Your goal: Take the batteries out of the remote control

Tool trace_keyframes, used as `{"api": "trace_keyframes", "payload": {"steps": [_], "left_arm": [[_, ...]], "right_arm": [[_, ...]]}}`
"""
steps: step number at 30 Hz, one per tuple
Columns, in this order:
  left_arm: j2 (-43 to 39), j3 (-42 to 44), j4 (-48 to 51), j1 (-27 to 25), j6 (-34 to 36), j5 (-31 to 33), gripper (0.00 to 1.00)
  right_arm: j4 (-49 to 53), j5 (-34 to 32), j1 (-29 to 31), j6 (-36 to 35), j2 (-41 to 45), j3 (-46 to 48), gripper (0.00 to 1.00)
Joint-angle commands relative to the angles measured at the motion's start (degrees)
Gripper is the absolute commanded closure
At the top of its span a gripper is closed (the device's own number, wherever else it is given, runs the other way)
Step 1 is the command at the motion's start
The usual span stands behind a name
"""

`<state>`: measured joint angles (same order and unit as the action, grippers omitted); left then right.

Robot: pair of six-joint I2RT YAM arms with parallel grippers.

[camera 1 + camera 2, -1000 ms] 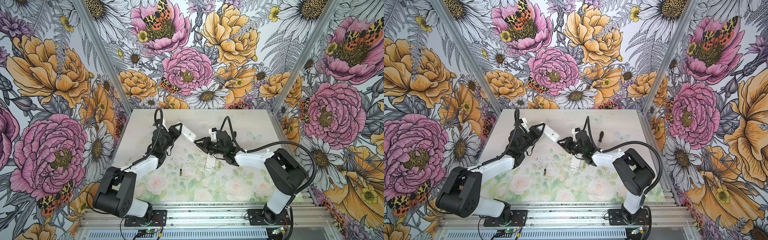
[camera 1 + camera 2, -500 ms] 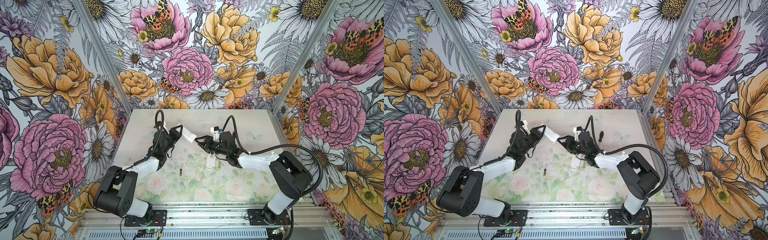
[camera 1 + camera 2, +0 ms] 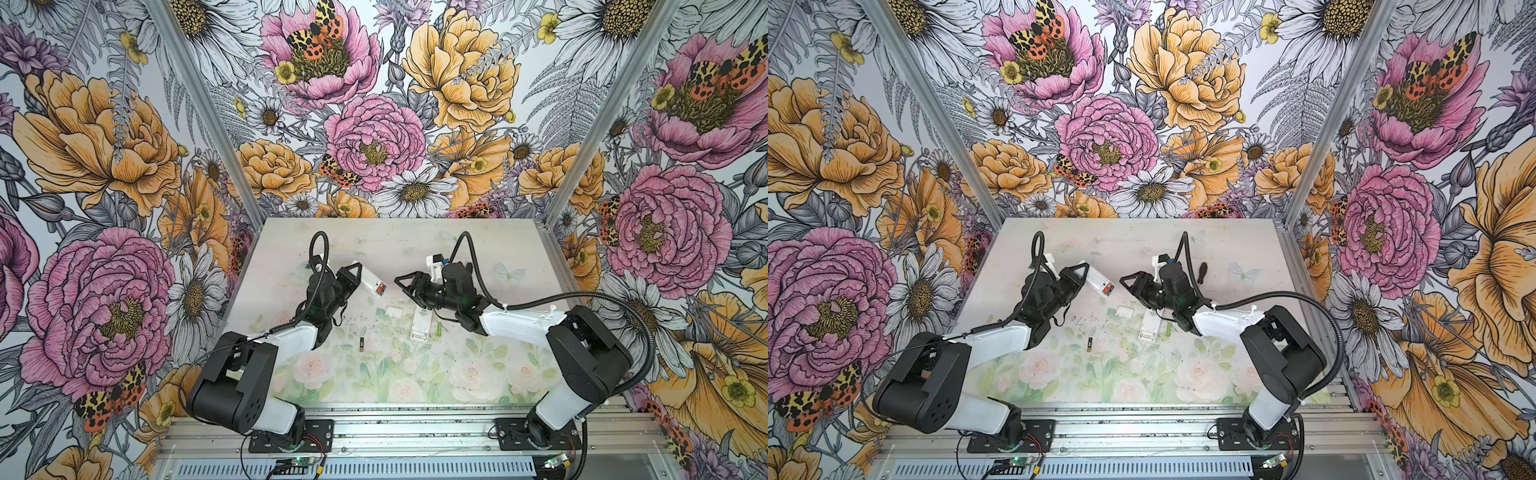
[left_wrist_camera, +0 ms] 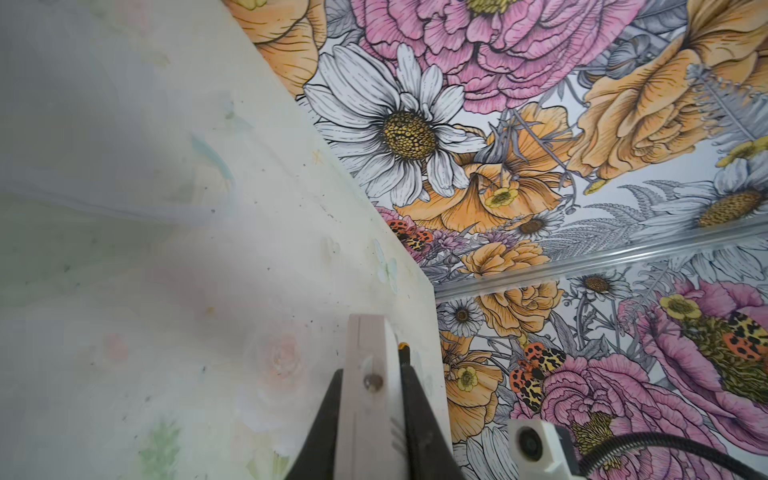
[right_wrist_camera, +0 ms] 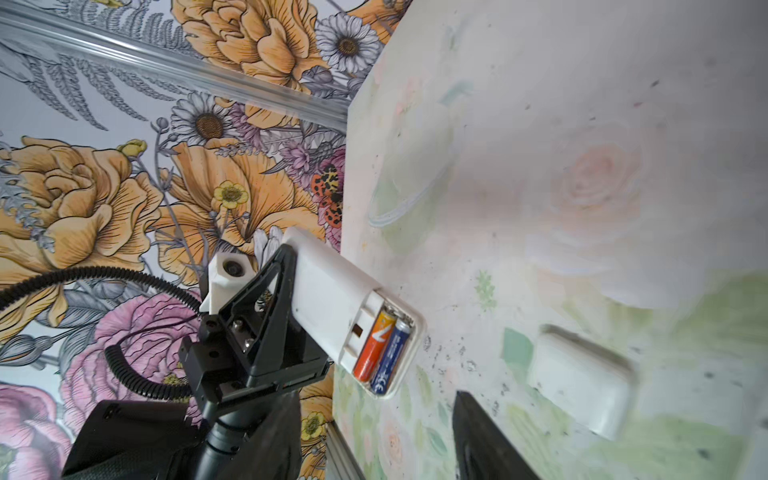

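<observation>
White remotes (image 3: 371,282), two; batteries (image 5: 380,347), four: two loaded, two loose.

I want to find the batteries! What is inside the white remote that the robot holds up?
In the open end of the remote, two batteries lie side by side: an orange-red battery and a blue battery. The rest of its inside is covered, so I cannot see more.

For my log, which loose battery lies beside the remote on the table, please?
The green battery, close beside that remote; the black battery lies well apart.
</observation>
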<state>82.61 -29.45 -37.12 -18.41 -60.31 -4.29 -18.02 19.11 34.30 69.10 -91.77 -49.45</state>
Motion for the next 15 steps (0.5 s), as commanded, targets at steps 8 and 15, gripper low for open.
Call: {"api": "trace_keyframes", "payload": {"steps": [8, 15], "left_arm": [[-4.42, 12.05, -2.41, 2.62, -5.63, 11.60, 0.96], [5.33, 12.19, -13.98, 4.07, -8.92, 12.38, 0.89]], "right_arm": [[44.61, -18.72, -15.28, -26.00, 6.07, -8.24, 0.33], [45.79, -19.46, -23.11, -33.33, -4.10, -15.21, 0.34]]}}
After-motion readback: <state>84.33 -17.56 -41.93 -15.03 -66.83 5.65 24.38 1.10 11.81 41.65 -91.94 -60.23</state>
